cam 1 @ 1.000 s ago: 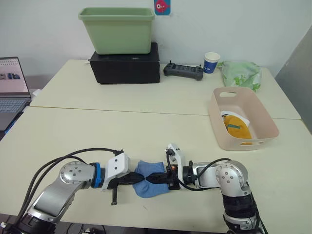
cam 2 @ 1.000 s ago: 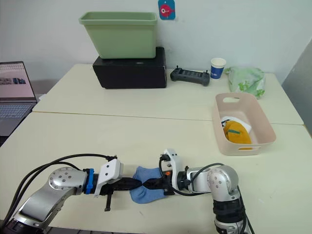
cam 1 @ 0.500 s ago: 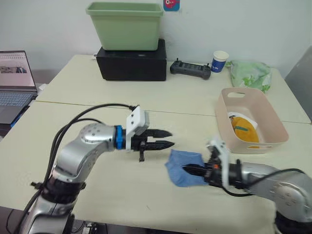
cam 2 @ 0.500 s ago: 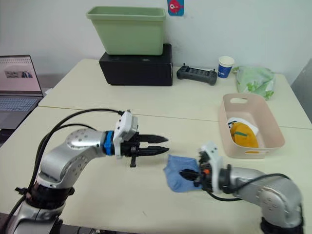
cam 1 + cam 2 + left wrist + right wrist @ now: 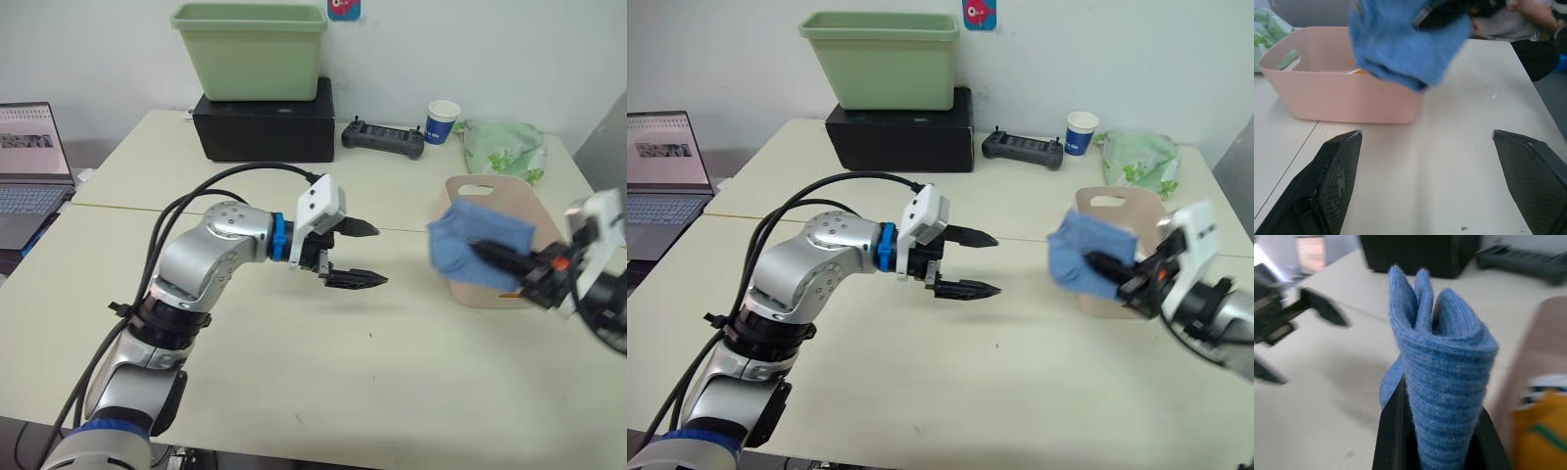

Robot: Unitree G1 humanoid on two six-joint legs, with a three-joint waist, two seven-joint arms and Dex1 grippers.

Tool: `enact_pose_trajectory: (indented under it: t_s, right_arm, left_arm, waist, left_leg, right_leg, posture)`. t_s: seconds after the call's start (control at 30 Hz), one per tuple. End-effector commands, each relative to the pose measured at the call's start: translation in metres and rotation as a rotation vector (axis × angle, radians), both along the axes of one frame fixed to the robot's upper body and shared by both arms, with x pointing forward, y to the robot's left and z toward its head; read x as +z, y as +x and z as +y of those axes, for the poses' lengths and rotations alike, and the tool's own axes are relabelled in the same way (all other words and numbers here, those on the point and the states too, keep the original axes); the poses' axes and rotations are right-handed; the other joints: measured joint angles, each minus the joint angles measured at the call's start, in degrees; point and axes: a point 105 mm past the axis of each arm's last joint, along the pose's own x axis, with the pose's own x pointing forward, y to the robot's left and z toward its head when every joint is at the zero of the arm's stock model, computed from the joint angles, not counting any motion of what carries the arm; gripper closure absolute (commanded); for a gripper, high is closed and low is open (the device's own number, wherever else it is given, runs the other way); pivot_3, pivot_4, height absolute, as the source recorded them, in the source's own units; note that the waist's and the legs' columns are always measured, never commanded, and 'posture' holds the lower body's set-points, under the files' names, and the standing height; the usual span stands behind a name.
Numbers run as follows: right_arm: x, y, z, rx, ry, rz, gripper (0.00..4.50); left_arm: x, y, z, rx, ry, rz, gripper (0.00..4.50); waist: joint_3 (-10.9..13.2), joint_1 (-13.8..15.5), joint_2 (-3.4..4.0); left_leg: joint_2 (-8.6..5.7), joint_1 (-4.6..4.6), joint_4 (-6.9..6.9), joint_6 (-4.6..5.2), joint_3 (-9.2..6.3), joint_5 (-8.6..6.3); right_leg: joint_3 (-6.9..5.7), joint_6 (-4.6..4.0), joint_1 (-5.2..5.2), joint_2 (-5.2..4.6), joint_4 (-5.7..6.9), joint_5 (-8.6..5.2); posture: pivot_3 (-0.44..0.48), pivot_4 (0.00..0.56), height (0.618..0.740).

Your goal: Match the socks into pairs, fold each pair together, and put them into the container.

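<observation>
One folded blue sock bundle (image 5: 480,248); one pink tub (image 5: 468,188); one yellow sock (image 5: 1535,445); one white sock (image 5: 1547,382); one green tub (image 5: 250,51); one black box (image 5: 263,125); one paper cup (image 5: 442,122); one laptop (image 5: 32,157).

We see two cream tables (image 5: 294,392) pushed together against a plain white wall (image 5: 98,49), with an open laptop (image 5: 29,162) on another surface at the far left edge.
</observation>
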Motion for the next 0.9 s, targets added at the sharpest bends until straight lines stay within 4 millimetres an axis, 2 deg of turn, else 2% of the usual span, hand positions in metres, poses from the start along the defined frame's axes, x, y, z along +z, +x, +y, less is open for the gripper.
enact_pose_trajectory:
  t_s: [0.03, 0.13, 0.23, 0.33, 0.43, 0.5, 0.63, 0.73, 0.83, 0.9]
  right_arm:
    - [0.029, 0.015, -0.026, -0.168, -0.183, -0.176, 4.5]
    - [0.027, 0.033, -0.039, -0.228, -0.504, -0.268, 4.5]
    - [0.018, 0.045, -0.042, -0.202, -0.702, -0.339, 4.5]
    - [-0.002, 0.067, -0.037, -0.125, -1.015, -0.424, 4.5]
    - [-0.025, 0.082, -0.038, -0.046, -1.2, -0.434, 4.5]
    - [-0.037, 0.088, -0.041, -0.009, -1.261, -0.41, 4.5]
    - [-0.048, 0.096, -0.043, 0.038, -1.302, -0.363, 4.5]
    - [-0.059, 0.095, -0.04, 0.121, -1.282, -0.28, 4.5]
    - [-0.057, 0.093, -0.039, 0.139, -1.226, -0.242, 4.5]
    - [-0.056, 0.09, -0.04, 0.169, -1.218, -0.205, 3.82]
  left_arm:
    - [0.018, 0.0, -0.007, -0.008, -0.035, -0.055, 0.05]
    - [0.026, 0.002, -0.011, 0.0, -0.06, -0.058, 0.05]
    - [0.029, 0.005, -0.013, 0.011, -0.072, -0.068, 0.05]
    - [0.028, 0.003, -0.016, 0.002, -0.077, -0.069, 0.05]
    - [0.027, 0.001, -0.017, 0.001, -0.083, -0.066, 0.05]
    - [0.025, 0.001, -0.017, 0.004, -0.083, -0.068, 0.05]
    - [0.024, 0.001, -0.017, 0.011, -0.086, -0.071, 0.05]
    - [0.023, 0.001, -0.017, 0.019, -0.091, -0.075, 0.05]
    - [0.02, 0.002, -0.016, 0.03, -0.091, -0.078, 0.05]
    - [0.019, 0.003, -0.016, 0.035, -0.084, -0.083, 0.0]
  waist:
    - [0.0, 0.0, 0.0]
    - [0.0, 0.0, 0.01]
    - [0.0, -0.1, 0.01]
    - [0.0, -0.3, 0.02]
    - [0.0, -0.2, 0.03]
    - [0.0, -0.1, 0.03]
    - [0.0, 0.0, 0.04]
    - [0.0, 0.0, 0.04]
    - [0.0, 0.0, 0.04]
    - [0.0, 0.0, 0.04]
  left_leg:
    - [0.01, 0.0, -0.03, 0.0, 0.0, 0.0]
    - [0.01, 0.02, -0.01, 0.01, 0.05, 0.0]
    - [0.01, 0.06, 0.06, 0.0, 0.08, 0.0]
    - [0.01, 0.11, 0.07, -0.01, 0.22, 0.01]
    - [0.02, 0.15, 0.11, -0.01, 0.33, 0.01]
    - [0.04, 0.12, 0.11, -0.02, 0.33, 0.01]
    - [0.05, 0.06, 0.11, -0.02, 0.34, 0.01]
    - [0.05, 0.06, 0.12, -0.02, 0.36, 0.01]
    - [0.07, 0.08, 0.15, -0.02, 0.34, 0.01]
    - [0.07, 0.08, 0.18, -0.02, 0.34, 0.01]
  right_leg:
    - [-0.01, 0.0, -0.01, 0.01, -0.01, 0.0]
    - [0.04, 0.0, -0.01, 0.0, 0.02, 0.0]
    - [0.07, 0.01, 0.02, 0.0, 0.03, 0.0]
    - [0.12, 0.02, 0.0, -0.01, 0.08, 0.01]
    - [0.18, 0.03, -0.04, -0.04, 0.14, 0.02]
    - [0.23, 0.02, -0.05, -0.06, 0.12, 0.02]
    - [0.21, 0.02, -0.07, -0.07, 0.08, 0.02]
    - [0.21, 0.02, -0.06, -0.1, 0.1, 0.02]
    - [0.17, 0.02, -0.02, -0.11, 0.11, 0.03]
    - [0.18, 0.02, -0.01, -0.11, 0.13, 0.03]
  posture:
    - [0.0, 0.15, 0.72]
    - [0.0, 0.15, 0.72]
    - [0.0, 0.15, 0.72]
    - [0.0, 0.15, 0.72]
    - [0.0, 0.15, 0.72]
    - [0.0, 0.15, 0.72]
    - [0.0, 0.15, 0.72]
    - [0.0, 0.15, 0.72]
    - [0.0, 0.15, 0.72]
    - [0.0, 0.15, 0.72]
